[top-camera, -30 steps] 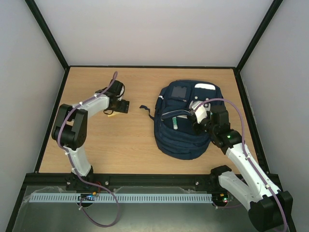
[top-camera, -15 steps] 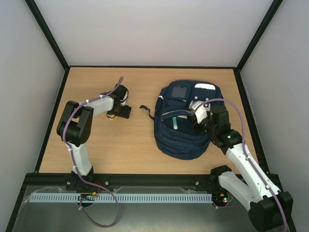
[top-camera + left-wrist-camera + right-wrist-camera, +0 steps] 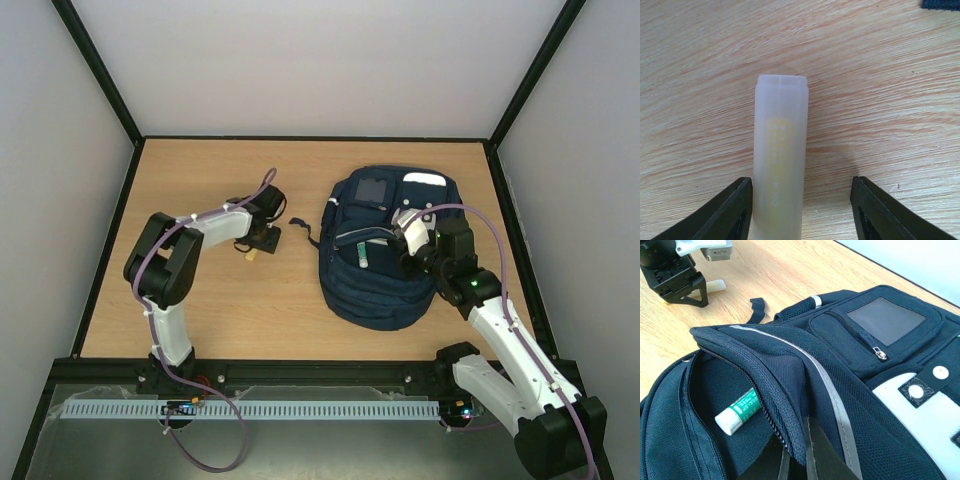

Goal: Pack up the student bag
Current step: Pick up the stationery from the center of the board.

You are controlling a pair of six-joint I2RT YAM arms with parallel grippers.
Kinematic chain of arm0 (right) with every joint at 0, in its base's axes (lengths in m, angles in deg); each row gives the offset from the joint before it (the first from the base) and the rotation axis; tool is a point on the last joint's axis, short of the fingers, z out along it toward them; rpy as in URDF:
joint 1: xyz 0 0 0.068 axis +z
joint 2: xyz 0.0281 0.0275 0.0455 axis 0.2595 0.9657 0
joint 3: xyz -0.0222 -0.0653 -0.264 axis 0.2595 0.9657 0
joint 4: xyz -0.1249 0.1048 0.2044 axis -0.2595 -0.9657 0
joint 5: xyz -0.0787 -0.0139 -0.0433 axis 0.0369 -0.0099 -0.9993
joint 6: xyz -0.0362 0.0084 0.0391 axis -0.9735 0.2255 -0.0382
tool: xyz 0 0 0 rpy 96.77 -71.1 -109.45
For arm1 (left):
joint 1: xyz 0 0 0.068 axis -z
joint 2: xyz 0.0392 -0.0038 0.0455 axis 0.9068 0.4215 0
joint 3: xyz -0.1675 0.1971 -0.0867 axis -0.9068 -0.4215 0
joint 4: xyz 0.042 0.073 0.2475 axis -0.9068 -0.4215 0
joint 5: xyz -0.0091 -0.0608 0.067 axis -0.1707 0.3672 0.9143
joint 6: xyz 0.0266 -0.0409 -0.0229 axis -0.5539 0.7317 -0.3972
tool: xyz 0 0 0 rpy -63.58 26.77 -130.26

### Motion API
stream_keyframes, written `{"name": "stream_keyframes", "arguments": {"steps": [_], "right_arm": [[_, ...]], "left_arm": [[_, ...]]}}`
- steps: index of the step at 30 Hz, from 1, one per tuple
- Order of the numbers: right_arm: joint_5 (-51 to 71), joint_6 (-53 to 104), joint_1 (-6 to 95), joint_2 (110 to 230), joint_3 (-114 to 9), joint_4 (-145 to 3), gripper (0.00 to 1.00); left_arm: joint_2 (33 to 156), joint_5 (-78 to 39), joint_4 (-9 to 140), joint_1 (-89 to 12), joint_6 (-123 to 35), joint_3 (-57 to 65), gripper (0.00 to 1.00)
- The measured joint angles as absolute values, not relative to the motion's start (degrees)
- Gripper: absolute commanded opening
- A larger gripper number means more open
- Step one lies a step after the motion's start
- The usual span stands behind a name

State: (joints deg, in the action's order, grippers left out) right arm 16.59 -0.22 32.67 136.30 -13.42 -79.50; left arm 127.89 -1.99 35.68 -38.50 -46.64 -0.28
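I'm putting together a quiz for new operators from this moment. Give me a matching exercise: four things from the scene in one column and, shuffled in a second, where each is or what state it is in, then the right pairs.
Things
1. student bag
2. green-and-white tube
3. pale yellowish stick
4. right gripper

Places or states
A. lying on the table between the open left gripper fingers
B. inside the bag's open compartment
C. shut on the edge of the bag's opening
D. lying on the table's right half

Pairs: 1-D, 2-B, 3-A, 4-C
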Motion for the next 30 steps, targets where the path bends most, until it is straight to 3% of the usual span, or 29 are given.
{"name": "stream_keyframes", "arguments": {"steps": [16,22,30], "right_arm": [[16.59,-0.22,32.67,136.39,-13.42,-79.50,0.02],[16.61,-0.24,32.67,136.39,-13.42,-79.52,0.01],[16.74,-0.24,32.67,136.72,-13.42,-79.56,0.01]], "left_arm": [[128.35,-0.57,32.60,-39.09,-40.89,0.84,0.19],[123.04,0.48,31.58,-37.56,-40.06,-3.64,0.16],[106.69,3.04,33.02,-18.53,-41.46,-6.75,0.11]]}}
